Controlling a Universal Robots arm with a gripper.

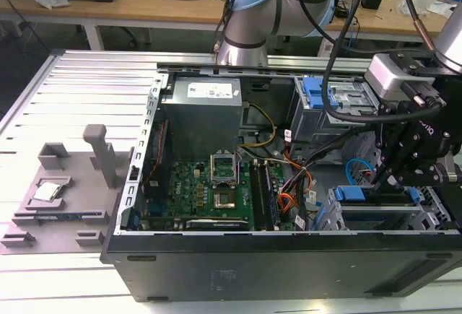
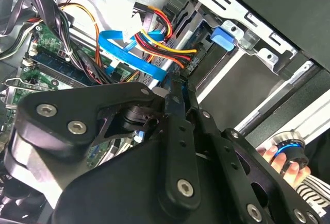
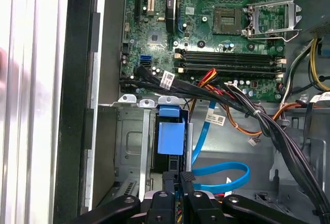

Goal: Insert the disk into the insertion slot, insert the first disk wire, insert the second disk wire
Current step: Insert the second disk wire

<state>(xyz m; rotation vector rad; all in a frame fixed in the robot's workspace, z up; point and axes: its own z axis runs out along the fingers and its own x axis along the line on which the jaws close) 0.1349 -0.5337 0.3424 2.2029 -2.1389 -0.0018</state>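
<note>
One open computer case (image 1: 289,256) lies on its side on a ribbed aluminium table (image 1: 86,97); wooden benches with cables and boxes stand behind it in the exterior view. On the exterior view's left of the case, a grey moulded fixture (image 1: 65,191) sits on the table and carries a small silver square part.

Inside the case, the green motherboard (image 1: 209,191) lies flat, with a grey metal power supply box (image 1: 202,115) beyond it. Bundled black, red, orange and yellow wires (image 3: 227,100) cross the board's edge, and a flat blue ribbon cable (image 3: 221,175) loops beside the drive cage.

The disk (image 3: 170,137) sits in the insertion slot (image 3: 129,152) of the light-grey sheet-metal cage; in the first wrist view its blue carrier end shows between the cage walls, while the drive body is hidden.

The black gripper (image 3: 179,180) hangs over the cage at the exterior view's right, fingertips pressed close together at the disk's rear edge. Whether they pinch a connector cannot be told; the fingers themselves cover that spot.

In the second wrist view the gripper's linkage blocks much of the scene, and a person's fingers (image 2: 286,165) on a blue-ringed round knob (image 2: 289,149) show near the frame edge.
</note>
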